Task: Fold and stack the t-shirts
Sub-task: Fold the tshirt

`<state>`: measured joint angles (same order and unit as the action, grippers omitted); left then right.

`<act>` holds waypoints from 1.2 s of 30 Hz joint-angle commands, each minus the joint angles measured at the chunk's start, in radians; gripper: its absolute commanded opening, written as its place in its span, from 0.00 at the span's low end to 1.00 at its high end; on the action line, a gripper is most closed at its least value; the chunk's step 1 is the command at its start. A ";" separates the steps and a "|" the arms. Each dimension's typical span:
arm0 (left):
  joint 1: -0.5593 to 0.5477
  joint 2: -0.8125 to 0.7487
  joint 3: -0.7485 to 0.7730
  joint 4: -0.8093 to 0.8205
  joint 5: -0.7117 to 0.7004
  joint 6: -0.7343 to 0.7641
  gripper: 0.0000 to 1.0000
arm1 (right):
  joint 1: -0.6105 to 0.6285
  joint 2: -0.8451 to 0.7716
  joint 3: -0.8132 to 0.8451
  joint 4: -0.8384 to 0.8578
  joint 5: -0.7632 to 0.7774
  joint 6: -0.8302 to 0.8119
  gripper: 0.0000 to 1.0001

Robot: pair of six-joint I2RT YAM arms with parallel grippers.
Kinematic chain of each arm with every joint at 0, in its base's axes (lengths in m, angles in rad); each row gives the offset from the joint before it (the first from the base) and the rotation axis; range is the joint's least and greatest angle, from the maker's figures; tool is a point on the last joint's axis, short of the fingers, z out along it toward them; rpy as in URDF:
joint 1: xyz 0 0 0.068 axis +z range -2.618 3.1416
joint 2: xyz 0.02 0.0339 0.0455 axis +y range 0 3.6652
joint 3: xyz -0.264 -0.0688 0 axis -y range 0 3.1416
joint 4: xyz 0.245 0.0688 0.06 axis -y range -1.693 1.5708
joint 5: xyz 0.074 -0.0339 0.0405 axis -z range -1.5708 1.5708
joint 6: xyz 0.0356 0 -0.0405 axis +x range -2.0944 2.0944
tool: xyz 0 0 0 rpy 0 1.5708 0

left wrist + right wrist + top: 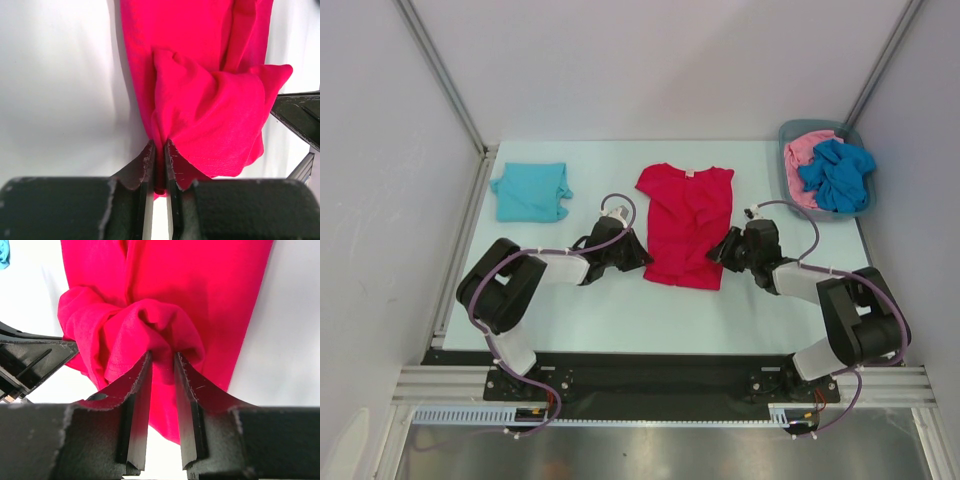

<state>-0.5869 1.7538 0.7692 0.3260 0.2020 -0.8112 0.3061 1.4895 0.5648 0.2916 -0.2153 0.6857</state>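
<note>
At the middle of the bench [620, 310] lies the red t-shirt [685, 222], gripped from 2 sides. The left tool [159, 150] is pinched on its left edge, and the right tool [162, 360] is clamped on bunched cloth at its right edge. The teal t-shirt [530, 192] sits folded far left. The pink t-shirt [807, 155] and blue t-shirt [838, 172] lie in the grey bin [790, 130].

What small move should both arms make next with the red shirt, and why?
Probably lift both pinched parts slightly and carry them toward the collar. The left gripper and right gripper each pinch bunched cloth at the near edge of the red shirt, which is not yet folded.
</note>
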 commanded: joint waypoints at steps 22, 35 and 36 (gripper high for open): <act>-0.005 -0.094 0.172 -0.130 -0.029 0.056 0.00 | -0.022 -0.068 0.131 -0.026 -0.002 0.029 0.00; -0.005 -0.080 0.213 -0.168 -0.009 0.078 0.24 | -0.048 -0.026 0.165 -0.013 -0.021 0.034 0.00; -0.005 -0.082 0.196 -0.163 -0.007 0.078 0.30 | -0.048 -0.026 0.161 -0.009 -0.021 0.035 0.00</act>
<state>-0.5869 1.6966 0.9840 0.1490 0.1890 -0.7528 0.2630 1.4635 0.7143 0.2573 -0.2260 0.7147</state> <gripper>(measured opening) 0.252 0.015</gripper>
